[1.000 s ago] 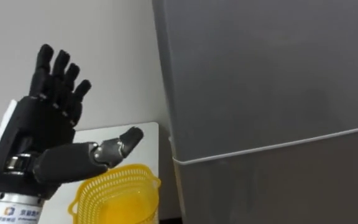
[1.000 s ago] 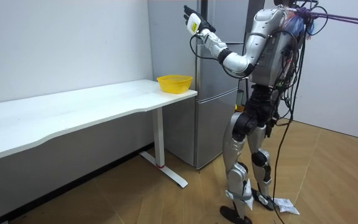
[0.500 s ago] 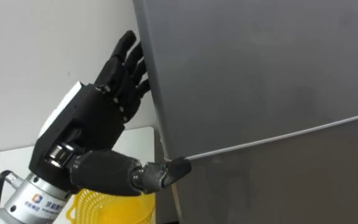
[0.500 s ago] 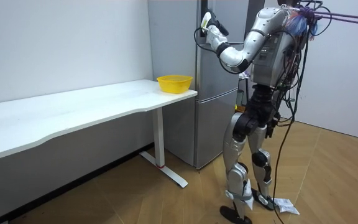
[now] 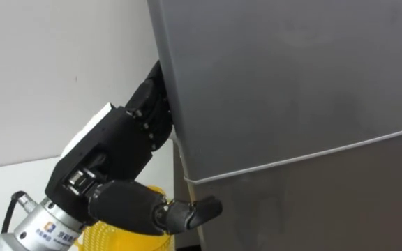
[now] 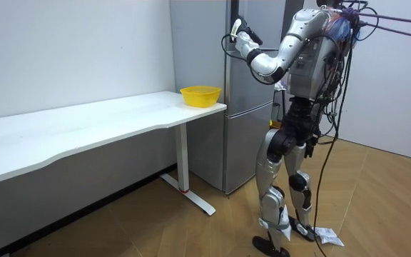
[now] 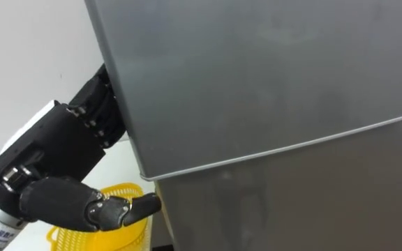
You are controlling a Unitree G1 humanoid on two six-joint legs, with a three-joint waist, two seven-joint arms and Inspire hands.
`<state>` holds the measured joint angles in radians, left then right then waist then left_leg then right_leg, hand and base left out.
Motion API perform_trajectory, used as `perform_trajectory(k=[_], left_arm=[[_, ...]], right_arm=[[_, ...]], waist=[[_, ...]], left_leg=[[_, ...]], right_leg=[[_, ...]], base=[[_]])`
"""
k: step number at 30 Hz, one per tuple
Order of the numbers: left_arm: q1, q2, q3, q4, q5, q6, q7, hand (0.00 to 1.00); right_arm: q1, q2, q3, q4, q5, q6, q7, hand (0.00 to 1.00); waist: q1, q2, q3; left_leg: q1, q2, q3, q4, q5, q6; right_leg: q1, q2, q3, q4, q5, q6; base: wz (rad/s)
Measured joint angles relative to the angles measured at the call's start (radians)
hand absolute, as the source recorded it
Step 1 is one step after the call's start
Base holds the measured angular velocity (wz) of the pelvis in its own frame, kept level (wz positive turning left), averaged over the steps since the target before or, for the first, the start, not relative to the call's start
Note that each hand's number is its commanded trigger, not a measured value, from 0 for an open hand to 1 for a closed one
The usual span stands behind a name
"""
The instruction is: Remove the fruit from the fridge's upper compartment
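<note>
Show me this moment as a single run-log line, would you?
left hand: at left edge of upper fridge door | door: looks shut | yellow basket: on white table beside fridge | robot: stands facing fridge

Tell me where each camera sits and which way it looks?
Left eye view: on the robot's head, facing the fridge up close; left hand at its left edge.
Right eye view: just beside it, same scene, same hand.
Room view: off in the room, seeing the whole robot at the fridge by the table.
Shared: all three show the yellow basket.
</note>
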<state>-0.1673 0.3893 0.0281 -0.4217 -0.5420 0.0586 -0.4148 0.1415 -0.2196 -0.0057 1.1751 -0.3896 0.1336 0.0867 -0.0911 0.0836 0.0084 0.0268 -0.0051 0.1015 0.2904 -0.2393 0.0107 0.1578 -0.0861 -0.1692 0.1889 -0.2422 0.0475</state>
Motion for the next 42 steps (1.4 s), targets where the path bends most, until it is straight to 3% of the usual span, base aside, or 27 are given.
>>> perform_trajectory(k=[1, 2, 10, 22, 28, 31, 33, 36, 38, 39, 42], left_arm=[[0.000, 0.002, 0.000, 0.004, 0.000, 0.004, -0.005, 0.55], [0.000, 0.006, 0.000, 0.009, 0.000, 0.007, -0.010, 1.00], [0.000, 0.032, 0.034, 0.014, -0.025, 0.015, 0.009, 1.00], [0.008, 0.031, 0.046, 0.021, -0.089, 0.027, -0.027, 1.00], [0.007, 0.031, 0.017, 0.019, -0.179, 0.028, -0.057, 1.00], [0.005, 0.029, -0.018, 0.013, -0.214, 0.028, -0.106, 1.00], [-0.002, 0.028, -0.053, 0.006, -0.219, 0.028, -0.135, 0.97], [-0.010, 0.020, -0.091, -0.010, -0.237, 0.028, -0.177, 0.82], [-0.023, 0.020, -0.110, -0.019, -0.244, 0.028, -0.194, 0.50], [-0.025, 0.020, -0.112, -0.022, -0.245, 0.028, -0.201, 0.00], [-0.029, 0.020, -0.113, -0.030, -0.253, 0.027, -0.231, 0.00]], right_arm=[[0.000, 0.000, 0.005, 0.000, 0.000, 0.000, 0.000, 0.00], [-0.001, 0.000, 0.005, -0.001, 0.000, 0.000, 0.001, 0.00], [0.000, 0.000, 0.006, -0.002, -0.008, 0.001, 0.004, 0.00], [0.000, 0.000, 0.023, 0.001, -0.018, 0.021, 0.004, 0.00], [0.011, -0.002, 0.042, 0.002, -0.017, 0.033, 0.007, 0.00], [0.014, -0.009, 0.044, 0.002, -0.016, 0.033, 0.012, 0.00], [0.013, -0.010, 0.050, 0.001, -0.013, 0.031, 0.011, 0.00], [0.006, -0.013, 0.062, 0.000, -0.009, 0.030, 0.011, 0.00], [0.006, -0.013, 0.063, 0.000, -0.009, 0.029, 0.012, 0.00], [0.006, -0.013, 0.063, 0.000, -0.009, 0.029, 0.013, 0.00], [0.007, -0.013, 0.065, 0.000, -0.009, 0.029, 0.017, 0.00]], waist=[[0.000, 0.000, 0.0000], [0.000, 0.000, -0.0002], [-0.003, 0.001, -0.0009], [0.014, 0.000, -0.0025], [0.009, 0.003, -0.0046], [0.004, 0.013, -0.0104], [-0.002, 0.014, -0.0106], [-0.012, 0.014, -0.0106], [-0.014, 0.014, -0.0105], [-0.014, 0.014, -0.0105], [-0.014, 0.013, -0.0104]], left_leg=[[0.000, 0.000, 0.000, 0.001, 0.000, 0.000], [0.000, 0.000, 0.000, 0.001, 0.000, 0.000], [-0.008, -0.001, -0.005, 0.003, 0.000, 0.001], [-0.005, 0.004, 0.034, 0.002, 0.002, 0.003], [-0.005, 0.007, 0.035, 0.002, 0.003, 0.004], [-0.004, 0.008, 0.037, 0.002, 0.003, 0.004], [-0.003, 0.008, 0.037, 0.001, 0.003, 0.004], [-0.004, 0.009, 0.037, 0.002, 0.003, 0.003], [-0.003, 0.009, 0.038, 0.002, 0.003, 0.003], [-0.003, 0.009, 0.038, 0.002, 0.003, 0.003], [-0.001, 0.010, 0.039, 0.001, 0.003, 0.003]], right_leg=[[0.000, 0.000, 0.000, 0.001, 0.000, 0.000], [0.000, 0.000, 0.000, 0.002, 0.000, 0.000], [-0.001, 0.000, -0.007, -0.001, 0.000, 0.000], [0.000, -0.003, 0.002, -0.001, 0.001, 0.002], [0.000, -0.001, 0.004, 0.000, 0.002, 0.003], [0.000, -0.001, 0.004, 0.000, 0.002, 0.002], [0.001, -0.001, 0.003, 0.000, 0.002, 0.002], [0.001, 0.000, 0.002, 0.000, 0.003, 0.002], [0.001, 0.000, 0.003, 0.001, 0.003, 0.002], [0.001, 0.000, 0.003, 0.001, 0.003, 0.002], [0.001, 0.000, 0.004, 0.001, 0.003, 0.002]], base=[[0.00], [0.00], [0.03], [0.01], [-0.01], [0.00], [0.00], [0.00], [0.00], [0.00], [0.00]])
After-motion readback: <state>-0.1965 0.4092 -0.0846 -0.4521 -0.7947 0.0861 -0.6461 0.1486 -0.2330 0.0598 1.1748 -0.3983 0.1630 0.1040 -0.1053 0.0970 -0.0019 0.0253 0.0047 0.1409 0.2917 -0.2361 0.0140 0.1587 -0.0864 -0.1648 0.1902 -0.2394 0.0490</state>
